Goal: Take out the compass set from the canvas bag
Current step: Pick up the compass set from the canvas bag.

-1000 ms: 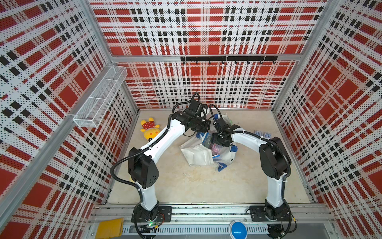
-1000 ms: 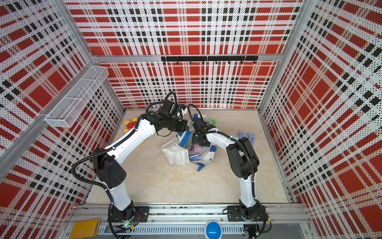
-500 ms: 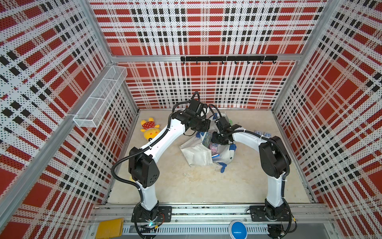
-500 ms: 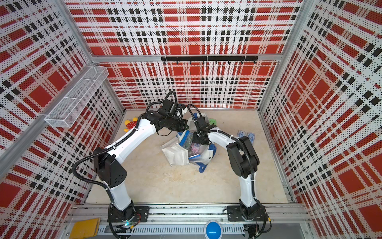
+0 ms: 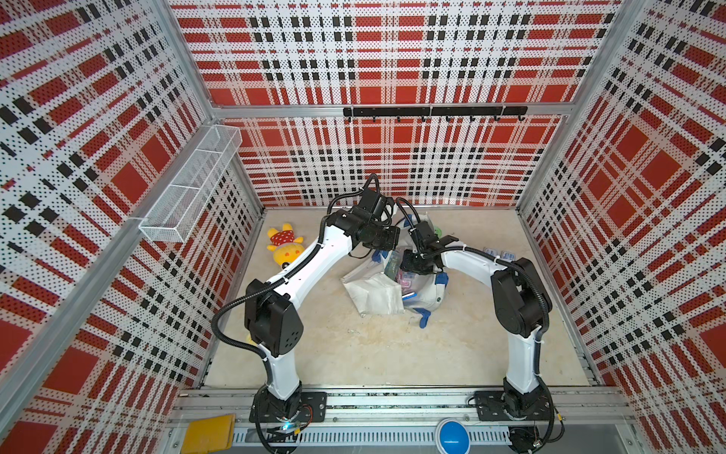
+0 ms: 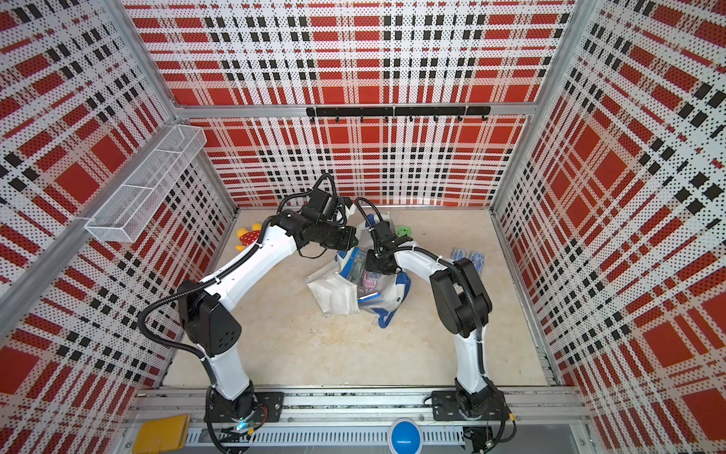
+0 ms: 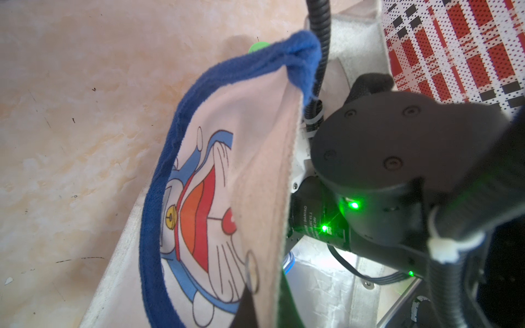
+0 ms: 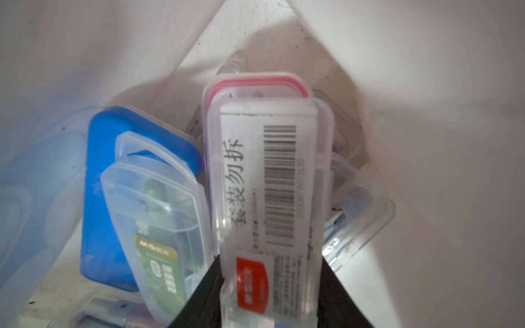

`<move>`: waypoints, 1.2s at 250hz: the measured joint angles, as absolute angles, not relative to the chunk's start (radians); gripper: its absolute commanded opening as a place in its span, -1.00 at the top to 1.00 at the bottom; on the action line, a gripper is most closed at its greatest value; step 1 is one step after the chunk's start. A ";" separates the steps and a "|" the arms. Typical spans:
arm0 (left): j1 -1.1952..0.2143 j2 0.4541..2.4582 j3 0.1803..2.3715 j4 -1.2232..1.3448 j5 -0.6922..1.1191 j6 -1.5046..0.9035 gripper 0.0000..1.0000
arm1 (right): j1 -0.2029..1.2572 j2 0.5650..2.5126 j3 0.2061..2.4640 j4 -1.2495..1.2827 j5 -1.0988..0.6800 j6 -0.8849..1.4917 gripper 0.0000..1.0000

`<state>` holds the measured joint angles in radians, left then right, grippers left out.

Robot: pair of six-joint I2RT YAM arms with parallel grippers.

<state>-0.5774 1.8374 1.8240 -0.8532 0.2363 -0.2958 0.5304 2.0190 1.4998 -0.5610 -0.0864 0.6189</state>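
Shows a white canvas bag (image 5: 373, 295) (image 6: 334, 295) with blue trim slumped mid-bench (image 5: 373, 353), mouth upward, in both top views. Shows the left pincer (image 7: 252, 304) clamped fully shut on the bag's rim, lifting the cartoon-printed side to hold the mouth agape. Places the right pincer (image 8: 270, 257) down inside the bag, black fingers (image 8: 199, 298) partly closed and pressed against both long edges of a clear case with a barcode label, taken here to be the compass set (image 8: 270, 170). Puts that case deep in the bag, wedged between a green-labelled case (image 8: 159, 227) backed by a blue case (image 8: 105, 170) on one side and a tilted clear case (image 8: 363, 204) on the other.

Reads as the grasp-and-lift step, with the set not yet out. To do it well:
- Confirm a firm squeeze on the slick plastic before rising, with only the case's near end between the fingers.
- Pull slowly along the case's length toward the mouth, to avoid dragging neighbours up or snagging fabric.
- Hold the rim high and taut throughout.
- Set down on bare bench, well apart from the bag.
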 measured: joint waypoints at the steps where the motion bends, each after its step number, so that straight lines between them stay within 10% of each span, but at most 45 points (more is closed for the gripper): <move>1: -0.577 1.837 1.824 -0.853 0.236 -0.296 1.00 | 0.530 2.019 1.500 -0.561 -0.086 0.619 0.36; 300: -0.572 1.837 1.824 -0.845 0.235 -0.363 1.00 | 0.611 1.328 1.300 -0.800 -0.081 0.589 0.47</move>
<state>-0.5724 1.8374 1.8244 -0.8452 0.2352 -0.3634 0.6113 1.3277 1.2999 -0.7998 -0.0811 0.5892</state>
